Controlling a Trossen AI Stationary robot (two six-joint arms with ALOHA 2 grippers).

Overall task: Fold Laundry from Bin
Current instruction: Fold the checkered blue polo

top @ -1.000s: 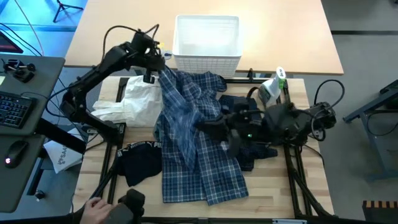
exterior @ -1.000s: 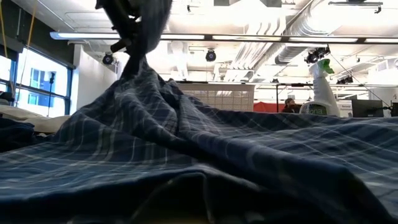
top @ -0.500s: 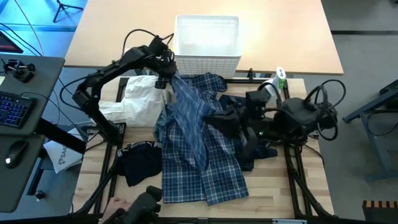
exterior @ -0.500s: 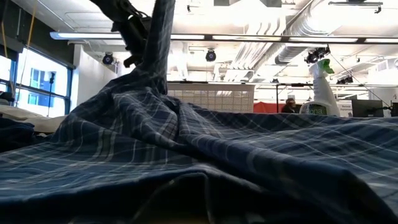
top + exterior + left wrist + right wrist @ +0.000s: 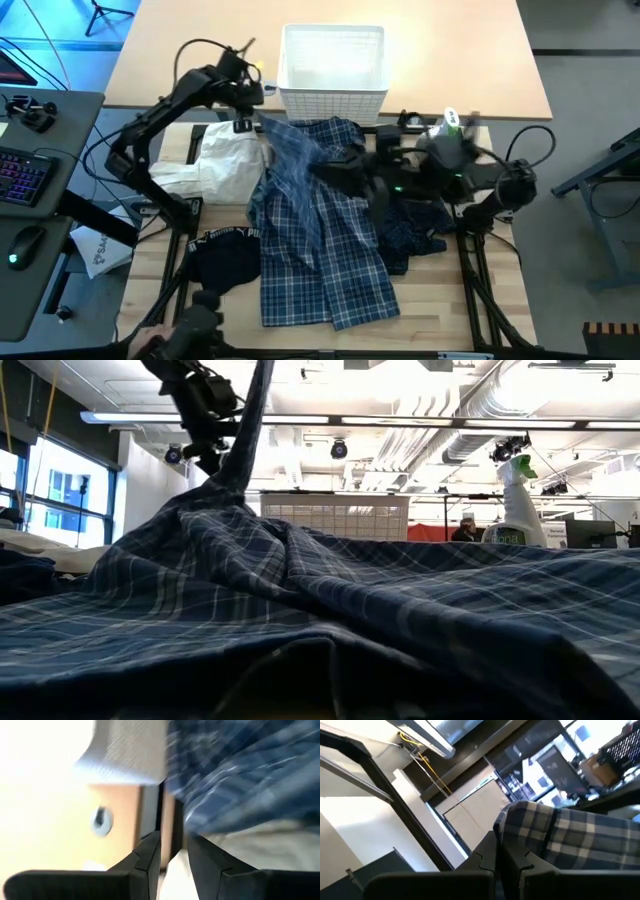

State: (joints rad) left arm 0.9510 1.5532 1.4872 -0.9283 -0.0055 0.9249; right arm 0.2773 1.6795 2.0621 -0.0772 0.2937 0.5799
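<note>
Wooden table (image 5: 140, 85) strewn with laundry, white bin (image 5: 333, 63) at back. 2 grippers, left gripper (image 5: 248, 112) and right gripper (image 5: 330, 172), only the right one pinched narrow on plaid shirt (image 5: 315, 245).

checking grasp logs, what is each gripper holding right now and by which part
Only the right gripper holds the plaid shirt. The left gripper is part open and empty, just beside the shirt. The right gripper is shut on a fold at the shirt's edge.

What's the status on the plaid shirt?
Left gripper empty, just beside plaid shirt. Right gripper clamped on shirt's middle. Shirt mostly on table, covering trousers.
</note>
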